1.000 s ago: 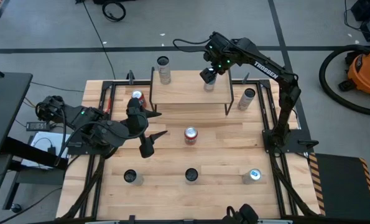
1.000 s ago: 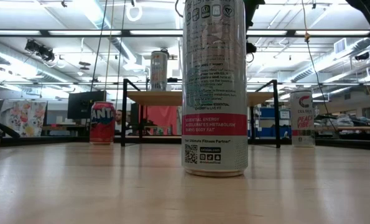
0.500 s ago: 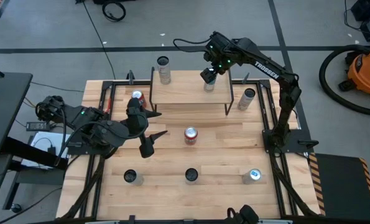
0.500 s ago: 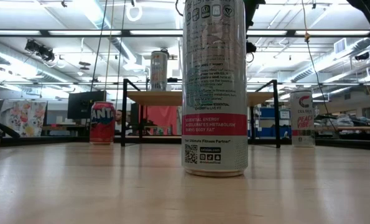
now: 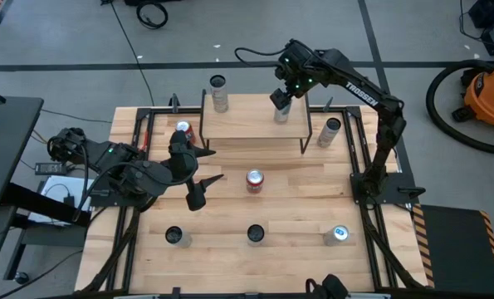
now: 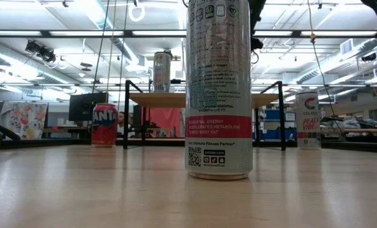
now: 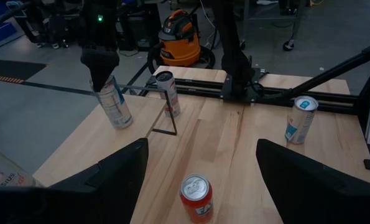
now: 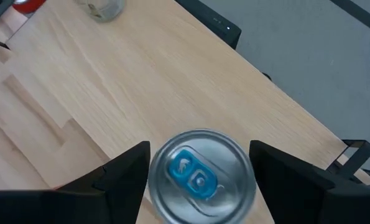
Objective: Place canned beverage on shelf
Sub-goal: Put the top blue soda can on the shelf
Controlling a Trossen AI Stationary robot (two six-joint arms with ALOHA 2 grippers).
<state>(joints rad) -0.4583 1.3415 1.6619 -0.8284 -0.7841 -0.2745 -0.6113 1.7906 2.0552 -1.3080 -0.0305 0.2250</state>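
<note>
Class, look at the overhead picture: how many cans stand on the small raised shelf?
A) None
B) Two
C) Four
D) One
B: on the shelf one can stands at the far left corner, and a second can stands under the right gripper, whose fingers straddle it.

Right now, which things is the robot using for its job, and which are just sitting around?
Job:
- blue-tab can, on the shelf
- right gripper, around that can's top

Just sitting:
- tall can, also on the shelf
- red can, mid-table
- five more cans on the table
- left gripper, open, waiting
</note>
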